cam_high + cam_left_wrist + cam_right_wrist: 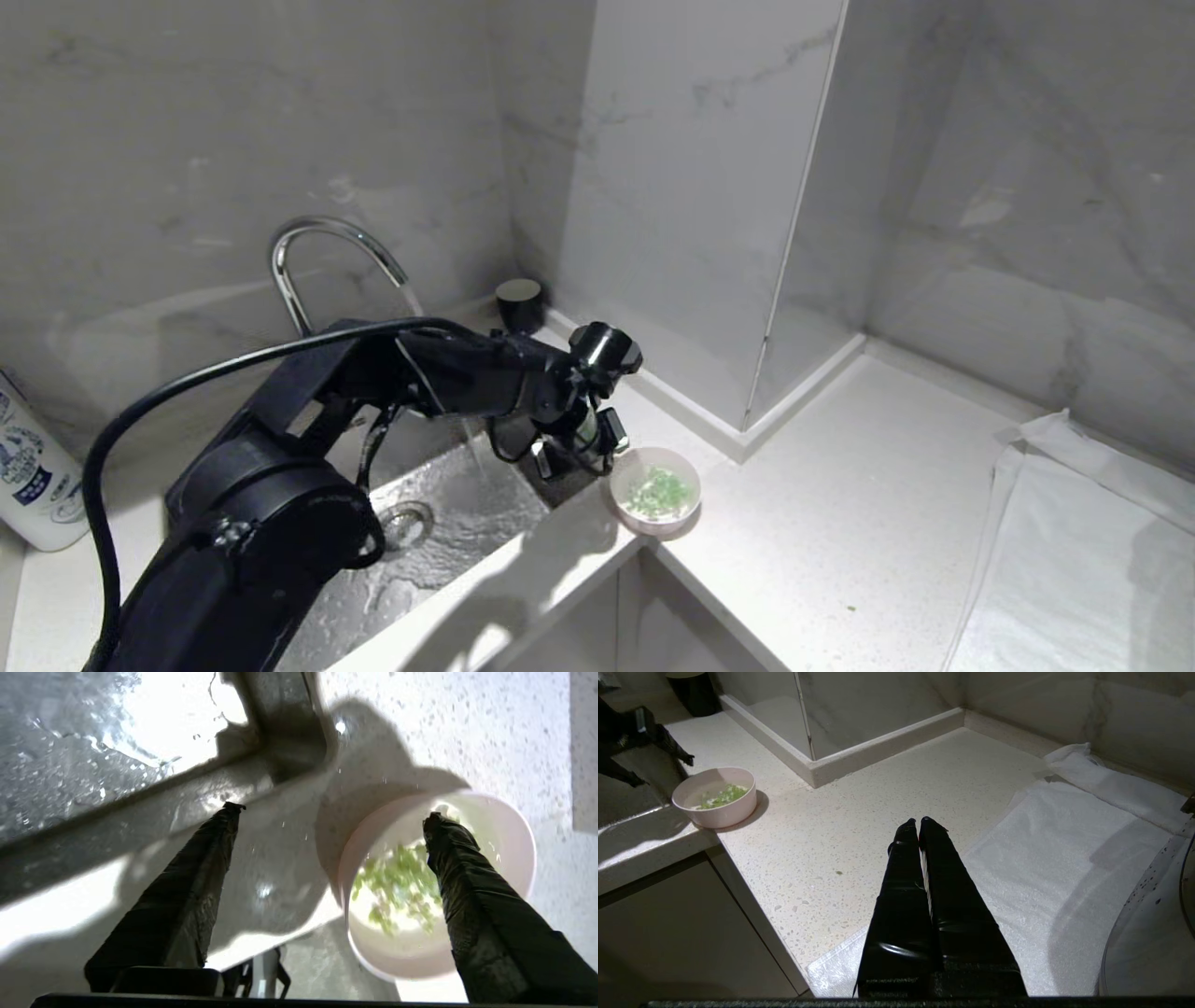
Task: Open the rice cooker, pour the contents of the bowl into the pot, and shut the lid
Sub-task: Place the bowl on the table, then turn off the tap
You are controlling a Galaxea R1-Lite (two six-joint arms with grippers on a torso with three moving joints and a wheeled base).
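The bowl (655, 491), pale pink with a white inside, sits on the tabletop (840, 523) right at the edge that borders the sink (448, 532), close to the tabletop's front corner there. The contents of the bowl (658, 492) are loose green pieces with some white bits, spread across the bottom. The sink's steel floor is wet, and a thin stream of water runs down from the curved faucet (327, 257) into it. A white bottle (33, 476) stands at the sink's far left side.

The left gripper (334, 812) hangs over the sink edge beside the bowl, fingers (201, 877) spread wide apart; one finger is over the sink rim, the other over the bowl's inside. It holds nothing; contact with the bowl cannot be told.

The right gripper (917, 821) is above the tabletop's front edge, well apart from the bowl, fingers pressed together and empty. A white towel (1059, 849) lies on the tabletop's right part.
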